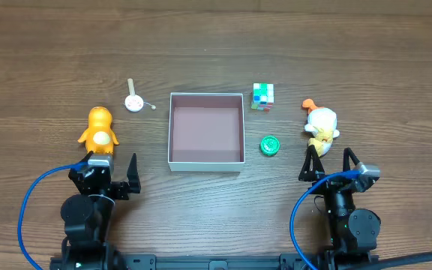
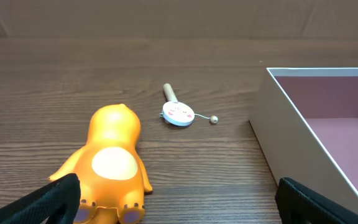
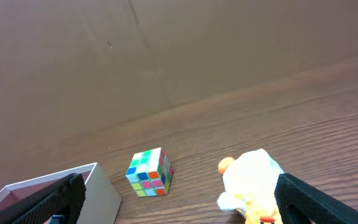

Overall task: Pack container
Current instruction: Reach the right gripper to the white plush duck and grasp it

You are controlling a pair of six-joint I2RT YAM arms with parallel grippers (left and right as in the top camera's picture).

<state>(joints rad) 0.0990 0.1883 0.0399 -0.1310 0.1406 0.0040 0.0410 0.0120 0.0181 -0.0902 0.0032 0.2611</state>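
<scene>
The container [image 1: 205,159], a square white-walled box with a pink floor, sits mid-table and is empty; its wall shows in the left wrist view [image 2: 303,134] and its corner in the right wrist view [image 3: 98,190]. An orange toy figure [image 1: 100,129] lies left of it, just ahead of my open left gripper [image 1: 111,169], also in the left wrist view [image 2: 114,165]. A white and yellow chick toy [image 1: 321,127] lies right, just ahead of my open right gripper [image 1: 327,161], also in the right wrist view [image 3: 253,183]. Both grippers are empty.
A small pastel puzzle cube [image 1: 262,96] [image 3: 149,172] lies right of the box's far corner. A green round disc [image 1: 269,145] lies by the box's right wall. A small white rattle drum with a wooden handle [image 1: 133,100] [image 2: 178,113] lies left of the box.
</scene>
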